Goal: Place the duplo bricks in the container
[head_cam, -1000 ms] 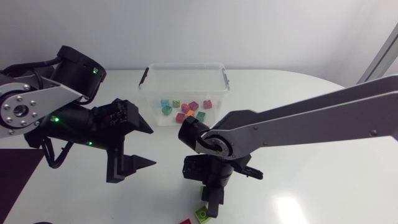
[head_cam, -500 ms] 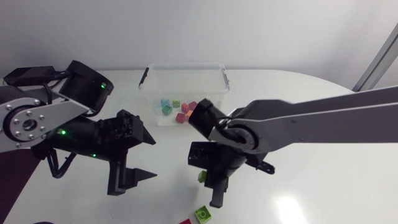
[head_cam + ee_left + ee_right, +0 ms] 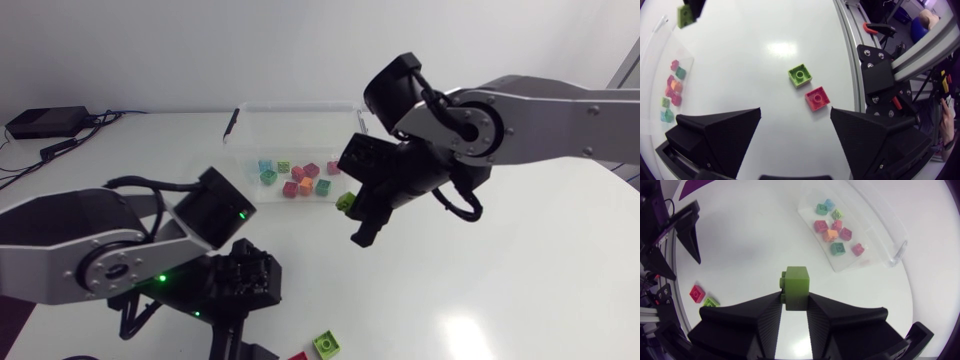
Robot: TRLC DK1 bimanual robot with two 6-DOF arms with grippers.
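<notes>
Left arm (image 3: 70, 250) lower left, right arm (image 3: 540, 110) from upper right, clear container (image 3: 300, 106) top centre holding coloured bricks (image 3: 300, 180), left gripper (image 3: 795, 111) fingers spread, right gripper (image 3: 796, 305) pinching green brick (image 3: 797, 287) beside container, lime brick (image 3: 325, 345), red brick (image 3: 817, 98) bottom centre.

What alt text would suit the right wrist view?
The right gripper holds a green plastic duplo brick between its black fingers. Ahead, a clear plastic container holds coloured bricks; a flat red brick and a flat green brick lie on the white table.
</notes>
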